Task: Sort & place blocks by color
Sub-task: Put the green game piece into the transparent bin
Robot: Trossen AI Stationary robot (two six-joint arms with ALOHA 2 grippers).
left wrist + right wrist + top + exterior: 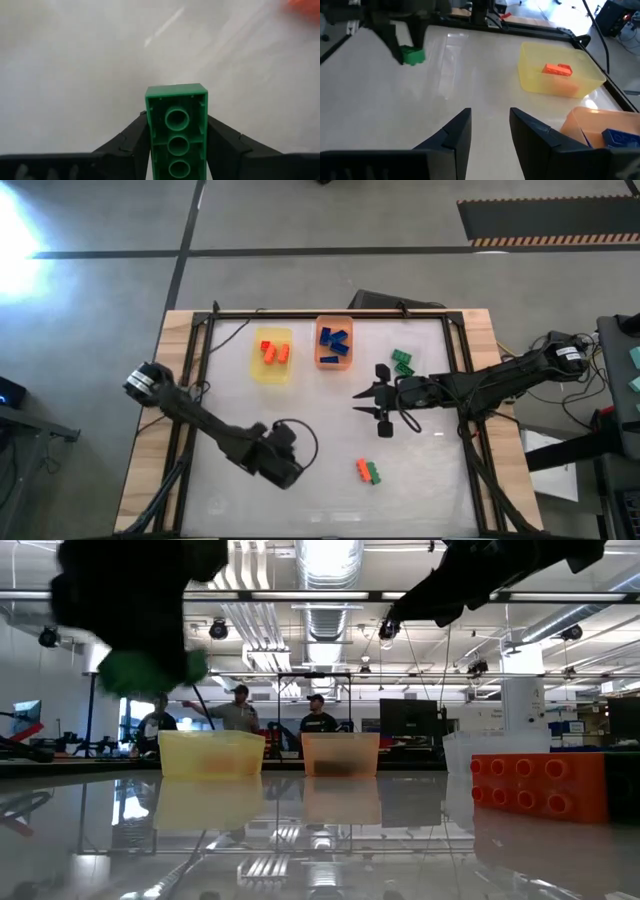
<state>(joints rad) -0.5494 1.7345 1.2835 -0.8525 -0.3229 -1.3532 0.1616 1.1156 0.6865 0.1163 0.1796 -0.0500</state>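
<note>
Left claw point(176, 145) grips a green block point(176, 131) lengthwise, the brick's long axis running straight out between its fingers, lifted above the near-left worktop point(320, 480). The green pile point(403, 362) lies well apart, far right, beside the right claw point(490, 131), which hangs parted and empty.

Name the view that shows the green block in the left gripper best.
The left wrist view: the green block fills the middle, hollow underside showing, pinched between the left gripper fingers. The right wrist view shows it small and far off. The low view shows a green blur. In the high view the arm hides it.
</note>
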